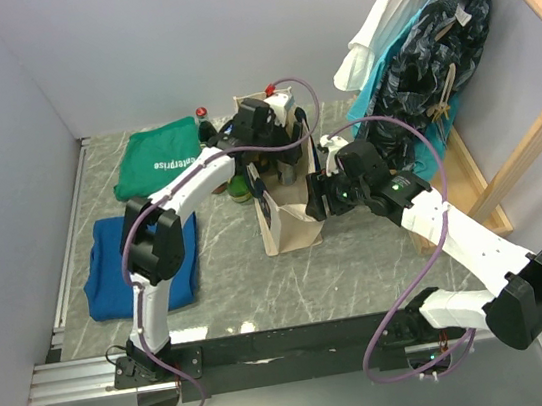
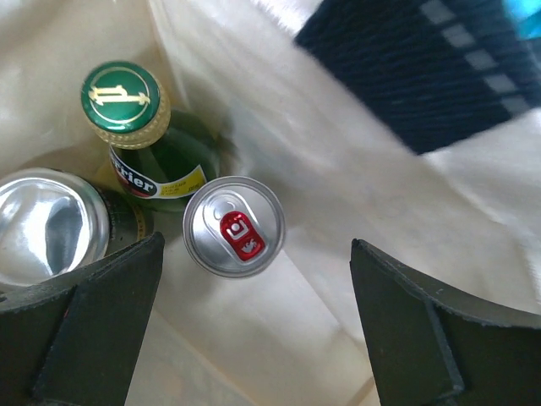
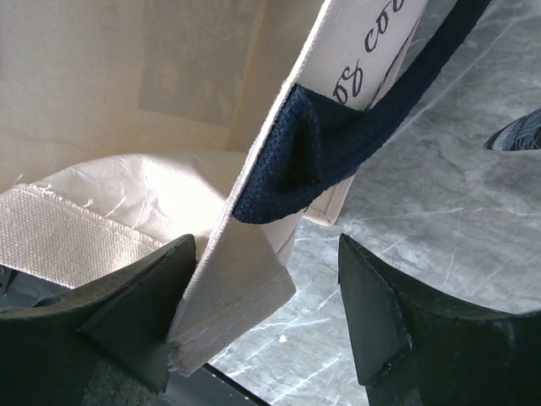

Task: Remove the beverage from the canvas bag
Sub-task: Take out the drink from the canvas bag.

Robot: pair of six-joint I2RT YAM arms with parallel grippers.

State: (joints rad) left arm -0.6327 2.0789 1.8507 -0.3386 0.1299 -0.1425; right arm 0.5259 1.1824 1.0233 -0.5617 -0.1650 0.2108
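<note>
The canvas bag (image 1: 289, 223) stands upright mid-table, with a cream inside (image 2: 355, 194) and a navy handle (image 3: 338, 135). Inside it are a silver can with a red tab (image 2: 234, 226), a green bottle with a green-and-gold cap (image 2: 125, 97) and a second silver can (image 2: 51, 224). My left gripper (image 2: 254, 292) hangs open over the bag's mouth (image 1: 284, 166), with the red-tab can just ahead of its left finger. My right gripper (image 3: 266, 313) is open at the bag's right rim (image 1: 313, 197). The rim cloth (image 3: 237, 296) lies against its left finger, with a gap to the right finger.
A green bottle (image 1: 239, 187) stands on the table just left of the bag, and a red-capped bottle (image 1: 202, 114) stands behind it. A folded green cloth (image 1: 158, 156) and a blue cloth (image 1: 138, 262) lie at the left. A wooden rack with hanging clothes (image 1: 428, 29) is at the right.
</note>
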